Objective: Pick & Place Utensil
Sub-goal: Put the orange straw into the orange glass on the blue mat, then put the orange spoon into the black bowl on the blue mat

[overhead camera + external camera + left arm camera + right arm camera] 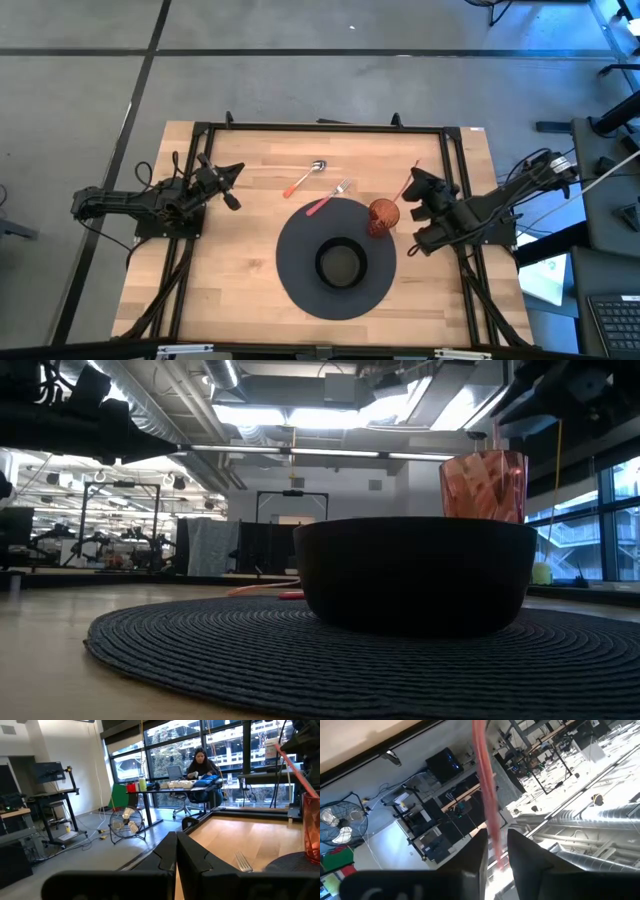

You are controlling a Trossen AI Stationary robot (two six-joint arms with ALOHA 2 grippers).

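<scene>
Between the right end effector's (495,851) narrowly parted fingers sits a thin red straw (485,785), standing in the red cup (383,216) at the round dark mat's (300,270) edge. On the mat stands a black bowl (340,264). Beyond it lie a fork (328,198) and spoon (305,179). The left end effector (236,172), closed and empty, waits at the surface's left side.

place: robotics lab | seen: desks (170,787), fan (127,822), ceiling ducts (150,430)
</scene>
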